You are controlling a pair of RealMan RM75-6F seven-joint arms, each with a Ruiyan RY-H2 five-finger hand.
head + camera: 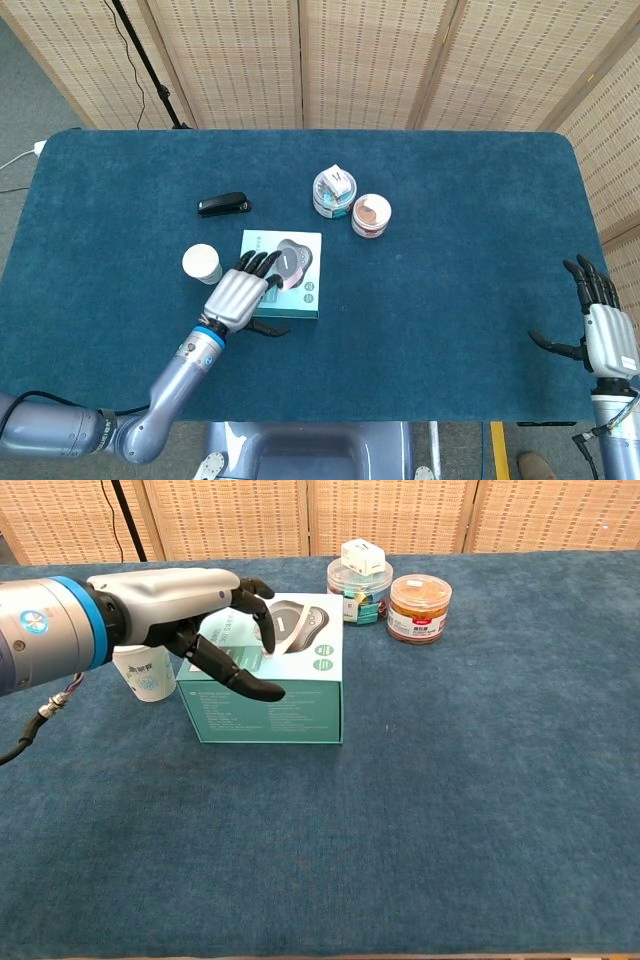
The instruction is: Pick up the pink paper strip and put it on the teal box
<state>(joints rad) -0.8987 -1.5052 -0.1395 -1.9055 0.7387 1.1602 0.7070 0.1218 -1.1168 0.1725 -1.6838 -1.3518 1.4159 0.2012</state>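
The teal box (pixel 303 245) (pixel 290 705) lies left of the table's middle, with a grey picture printed on its lid. A pale pink strip (pixel 287 284) shows on the lid just beyond my left hand's fingertips; in the chest view I cannot make it out. My left hand (pixel 237 294) (pixel 190 610) hovers over the box's left half, fingers spread and the thumb lower by the box's front face, holding nothing that I can see. My right hand (pixel 603 328) hangs past the table's right front corner, fingers apart and empty.
A white paper cup (pixel 202 263) (pixel 143 673) stands just left of the box. A black stapler (pixel 223 205) lies further back. Behind the box stand a clear tub with a small white box on top (pixel 334 191) (pixel 359 577) and an orange-lidded jar (pixel 371 215) (pixel 419 607).
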